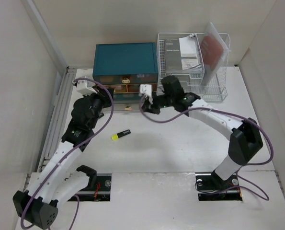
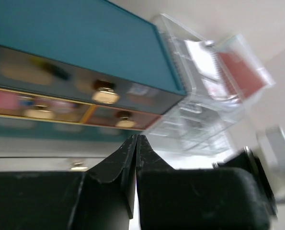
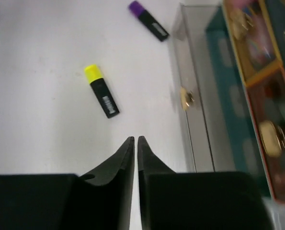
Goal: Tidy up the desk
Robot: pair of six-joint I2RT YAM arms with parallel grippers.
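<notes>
The white desk [image 1: 180, 143] holds a yellow-capped black highlighter [image 1: 120, 135] near its middle; it also shows in the right wrist view [image 3: 102, 92]. A purple-capped highlighter [image 3: 149, 20] lies further off in that view; I cannot find it in the top view. My left gripper [image 1: 105, 102] is shut and empty, its tips [image 2: 135, 138] in front of the teal drawer chest [image 2: 80, 43]. My right gripper [image 1: 150, 108] is shut and empty [image 3: 135, 140], over the desk beside the chest's pulled-out clear bottom drawer [image 3: 192, 110].
The teal drawer chest [image 1: 125, 60] stands at the back centre with brass knobs [image 2: 105, 96]. A white wire rack [image 1: 192, 62] with papers and a red booklet stands to its right. Pale walls enclose the desk; two slots cut its front edge [image 1: 96, 184].
</notes>
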